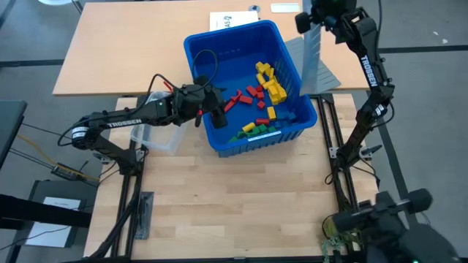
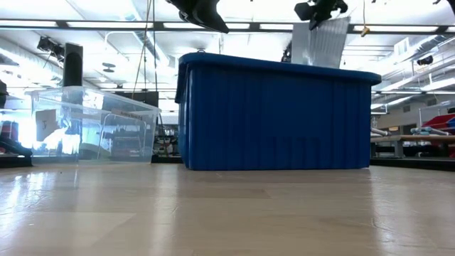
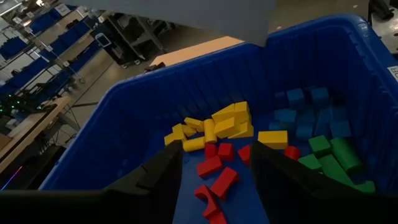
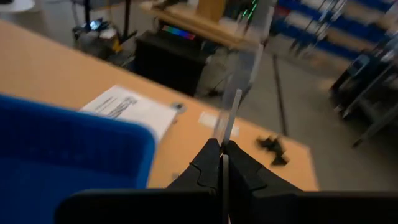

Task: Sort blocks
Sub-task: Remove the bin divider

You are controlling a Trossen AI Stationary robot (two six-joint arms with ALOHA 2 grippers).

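A: From above, what's where?
B: The left gripper [image 1: 217, 111] reaches over the near-left part of the blue bin [image 1: 219, 40], its fingers parted with nothing between them. The blocks [image 1: 263, 98] lie inside the bin — yellow in a cluster toward the right wall, red scattered mid-floor, green along the near wall, blue ones hard to tell from the floor. A clear tub [image 1: 162, 135] sits on the table [image 1: 234, 212] just left of the bin, under the left arm.
A: And the right arm?
B: Its gripper [image 1: 313, 18] is up past the bin's far-right corner, clamped on a clear lid [image 1: 311, 62] that hangs on edge.

A: The low view?
B: The bin's wall [image 2: 274, 117] hides the blocks. The tub [image 2: 92, 131] stands to its left, apart. The lid [image 2: 321, 44] shows above the rim (both grippers only peek in at the top).

A: Left wrist?
B: The two fingers [image 3: 155, 180] stand well apart above the red blocks [image 3: 214, 177], touching none. Yellow ones [image 3: 217, 127] are piled beyond, blue [image 3: 305, 112] and green [image 3: 333, 155] off to one side.

A: Right wrist?
B: Fingertips [image 4: 211, 158] pinched shut on the lid's thin edge [image 4: 231, 118] — a paper sheet [image 4: 127, 109] lies on the far table beyond the bin corner [image 4: 68, 155].
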